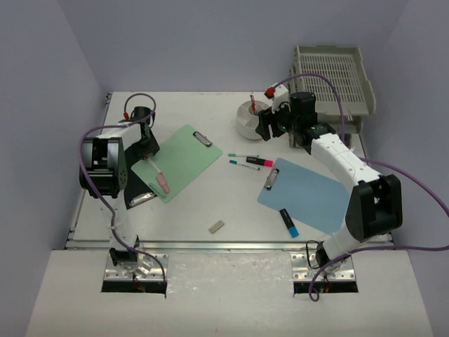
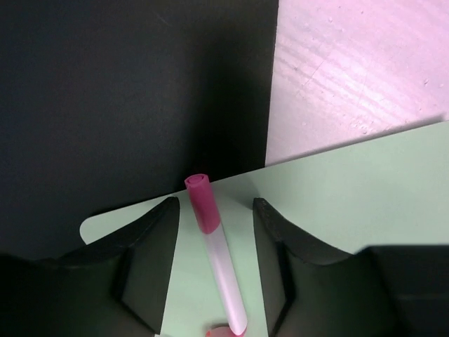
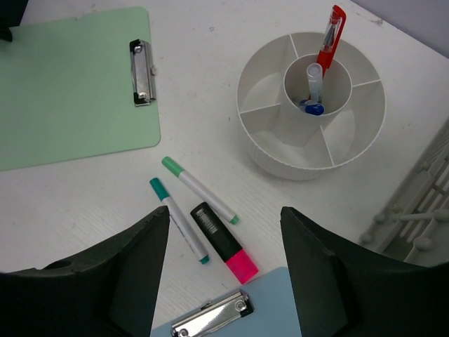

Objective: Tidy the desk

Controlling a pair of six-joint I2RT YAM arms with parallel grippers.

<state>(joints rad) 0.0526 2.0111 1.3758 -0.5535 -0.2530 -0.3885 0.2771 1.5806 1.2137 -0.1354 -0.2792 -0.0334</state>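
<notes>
The white desk point(image 1: 210, 203) fills the floor of a booth with pale lilac walls point(image 1: 210, 42), and a metal rail point(image 1: 231, 245) runs along its near edge. The left gripper point(image 2: 215, 205) stands part open astride a pink marker point(image 2: 214, 246) on the green clipboard point(image 1: 184, 158), with gaps either side, gripping nothing. The right gripper point(image 3: 224, 214) hangs wide and empty above loose markers point(image 3: 180, 222) beside the round organizer point(image 3: 280, 158).

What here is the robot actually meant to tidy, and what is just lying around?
Likely part of the tidying:
desk
pink marker, inside the open left end effector
green clipboard
blue clipboard
teal-capped pens
highlighter
blue-capped marker
grey block
round pen holder
paper trays

Just there, part of the rig:
mounting plates
purple cables
</notes>
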